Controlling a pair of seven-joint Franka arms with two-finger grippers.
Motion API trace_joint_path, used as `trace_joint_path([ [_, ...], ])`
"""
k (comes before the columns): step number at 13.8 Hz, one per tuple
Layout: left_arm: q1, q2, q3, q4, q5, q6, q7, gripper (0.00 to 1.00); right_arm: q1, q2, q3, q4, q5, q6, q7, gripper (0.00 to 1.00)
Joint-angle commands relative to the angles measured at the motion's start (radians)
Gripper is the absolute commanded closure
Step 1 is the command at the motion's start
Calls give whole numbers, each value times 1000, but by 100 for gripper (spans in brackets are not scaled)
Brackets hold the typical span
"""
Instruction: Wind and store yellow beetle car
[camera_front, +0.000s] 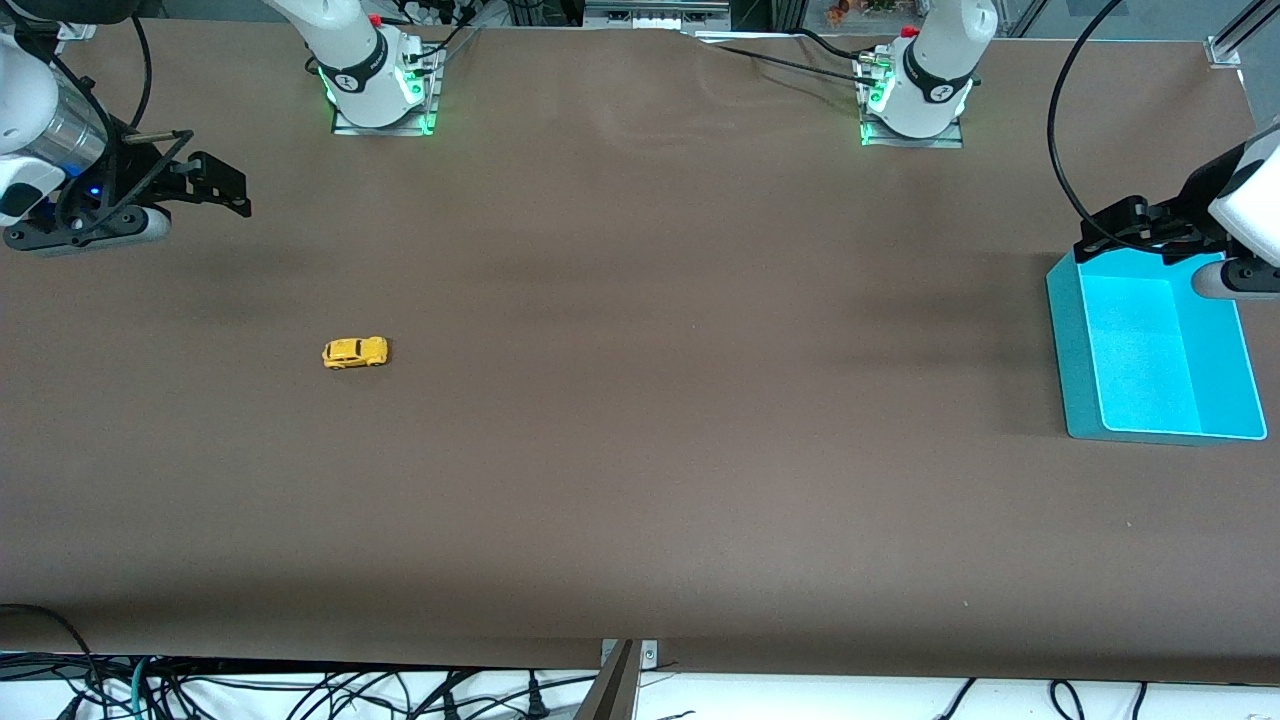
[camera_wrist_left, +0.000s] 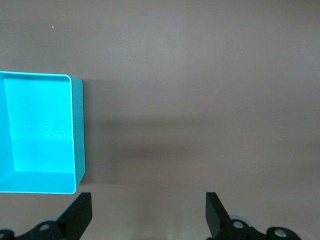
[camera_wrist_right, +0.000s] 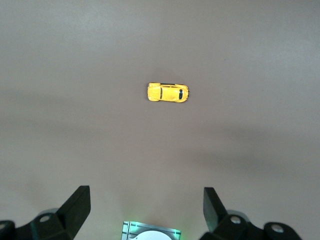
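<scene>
Step in hand: none started yet, as I read it. Car (camera_front: 355, 352) sits untouched on the table (camera_front: 640, 450), on its wheels, toward the right arm's end, well apart from the bin (camera_front: 1160, 350).

Right claw (camera_front: 205, 185) hangs over bare table at its own end, jaws wide apart, holding nothing. Wrist cam has the car in plain sight, lying lengthwise along the jaw gap. Left claw (camera_front: 1140, 225) hovers over the bin's rim at the other end, jaws also spread, empty; I take this arm to be waiting.

Next move, my judgement: right arm comes down over the car and pinches the body across its narrow sides. Car is far smaller than the claw, so centring matters; an off-centre pinch could flick it away. Winding prob. means dragging it backward w/ wheels pressed down. Then carry to the teal bin.

Surface: plain brown mat, a few soft wrinkles near the arm bases. Cables along the front edge, frame rails and more wiring past the bases.
</scene>
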Motion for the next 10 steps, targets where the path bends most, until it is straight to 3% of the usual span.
trace_joint_path([
  [1, 2, 5, 0, 17, -16, -2, -14, 0, -8, 6, 3, -1, -14, -9, 5, 0],
  [10, 2, 5, 1, 17, -14, -2, -8, 0, -9, 12, 3, 8, -20, -4, 4, 0],
])
